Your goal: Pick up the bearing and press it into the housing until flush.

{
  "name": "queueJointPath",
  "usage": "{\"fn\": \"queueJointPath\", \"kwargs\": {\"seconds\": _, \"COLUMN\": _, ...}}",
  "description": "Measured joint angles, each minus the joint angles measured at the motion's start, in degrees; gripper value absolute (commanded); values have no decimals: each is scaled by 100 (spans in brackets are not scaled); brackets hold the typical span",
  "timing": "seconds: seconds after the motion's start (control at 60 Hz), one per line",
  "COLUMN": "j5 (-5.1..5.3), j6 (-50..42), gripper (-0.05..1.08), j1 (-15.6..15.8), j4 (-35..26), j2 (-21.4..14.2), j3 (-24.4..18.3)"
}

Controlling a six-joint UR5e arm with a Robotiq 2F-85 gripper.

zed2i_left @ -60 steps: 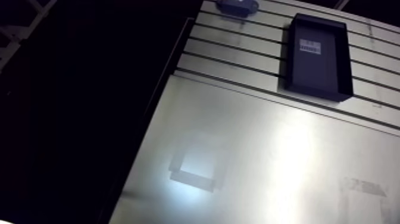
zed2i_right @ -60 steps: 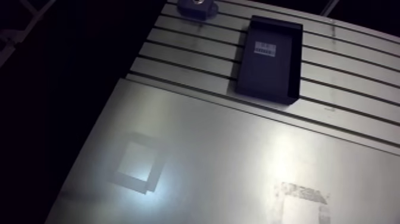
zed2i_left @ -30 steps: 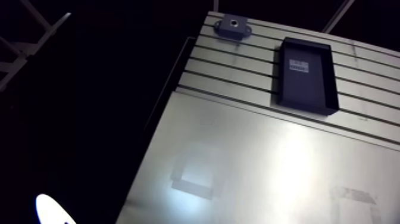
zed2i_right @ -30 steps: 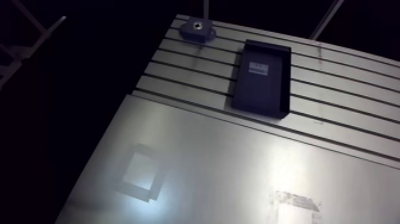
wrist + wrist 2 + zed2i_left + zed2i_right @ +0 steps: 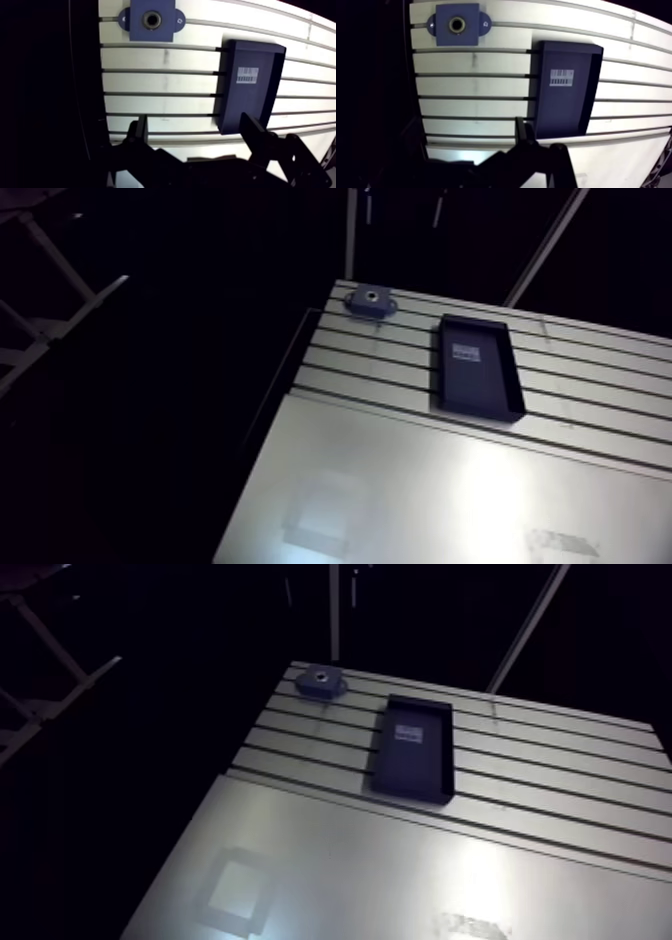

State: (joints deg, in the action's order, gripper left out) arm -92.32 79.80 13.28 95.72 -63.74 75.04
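one housing (image 5: pixel 152 21), one black tray (image 5: pixel 245 107)

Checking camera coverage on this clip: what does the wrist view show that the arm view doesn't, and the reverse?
Only the wrist view: the pincer, its two fingers apart with nothing between them, and the barcode lines on the label. Only the arm view: the pale square mark on the smooth plate in front of the slots. Both: the slotted table, the housing near its corner, and the dark tray beside it.
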Motion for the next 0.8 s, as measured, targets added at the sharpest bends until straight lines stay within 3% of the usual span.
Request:
{"fn": "queueJointPath", "kwargs": {"seconds": 0.45, "j5": -6, "j6": 418, "gripper": 1, "j1": -397, "j4": -99, "j2": -1022, "j3": 613}}
{"fn": "queueJointPath", "kwargs": {"seconds": 0.8, "j5": 8, "j6": 687, "gripper": 1, "j1": -885, "j4": -175, "j2": -1679, "j3": 1001}}
